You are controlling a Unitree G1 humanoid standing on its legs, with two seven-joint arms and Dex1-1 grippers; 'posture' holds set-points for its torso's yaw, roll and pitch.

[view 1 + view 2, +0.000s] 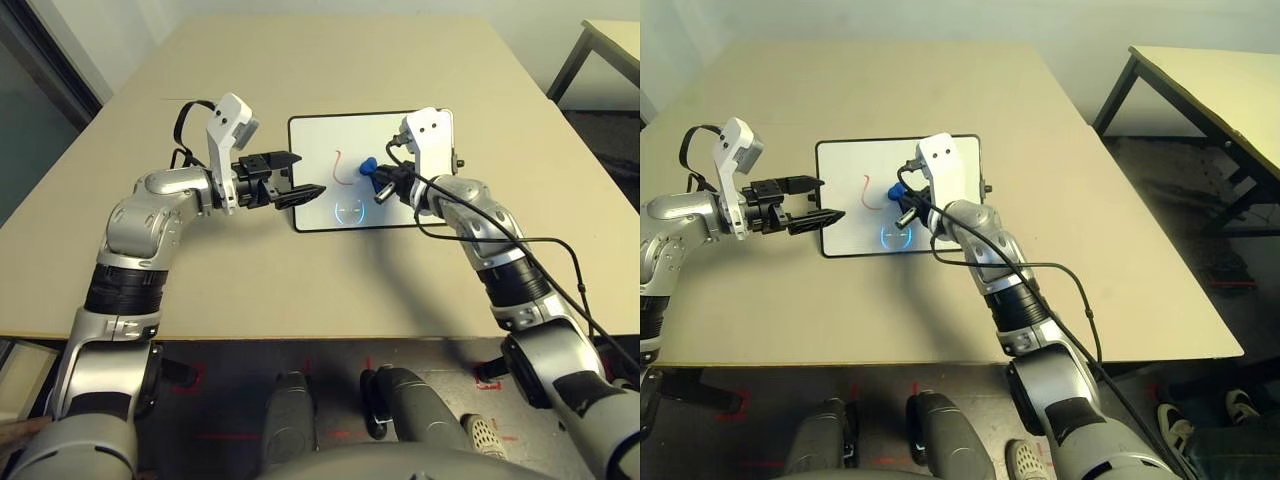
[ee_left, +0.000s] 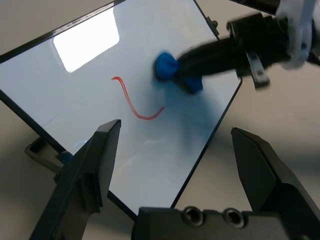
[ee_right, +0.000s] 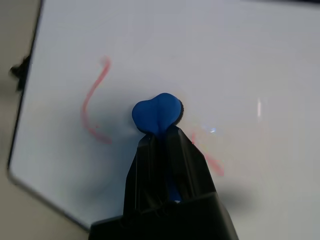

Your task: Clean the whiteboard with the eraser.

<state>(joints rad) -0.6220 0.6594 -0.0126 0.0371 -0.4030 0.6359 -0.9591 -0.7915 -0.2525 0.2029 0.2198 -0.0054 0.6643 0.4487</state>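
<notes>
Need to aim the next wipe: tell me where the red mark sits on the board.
In the left eye view the red mark curves across the middle of the whiteboard, just left of the eraser held in the right gripper.

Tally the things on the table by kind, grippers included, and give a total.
Whiteboard: 1
Eraser: 1
Grippers: 2, the left gripper open at the board's edge, the right gripper shut on the eraser
Total: 4

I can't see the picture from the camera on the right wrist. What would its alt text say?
The right gripper, shut on the blue eraser, holds it over the whiteboard. A curved red pen stroke lies beside the eraser, with a fainter red smear on its other side.
</notes>
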